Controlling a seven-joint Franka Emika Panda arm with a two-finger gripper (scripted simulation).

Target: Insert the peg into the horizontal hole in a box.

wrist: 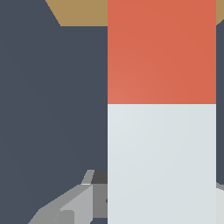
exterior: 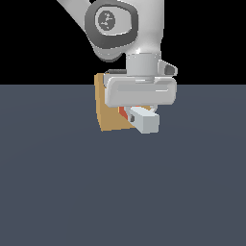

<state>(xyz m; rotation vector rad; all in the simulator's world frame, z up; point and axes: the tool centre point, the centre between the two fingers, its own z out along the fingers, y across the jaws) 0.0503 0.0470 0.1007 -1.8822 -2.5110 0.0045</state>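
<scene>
The peg (exterior: 146,120) is a pale grey-white square bar with a red-orange end (exterior: 124,114). It is held level above the floor, red end toward the tan box (exterior: 109,108) behind it. My gripper (exterior: 137,111) is shut on the peg, its body right over it. In the wrist view the peg (wrist: 162,162) fills about the right half of the frame, its red end (wrist: 162,52) reaching the box's edge (wrist: 78,12). One grey finger (wrist: 74,205) shows beside it. The hole is hidden behind the peg and gripper.
A flat dark grey-blue floor (exterior: 123,192) stretches around the box. The arm's white and grey wrist (exterior: 115,24) rises above the gripper.
</scene>
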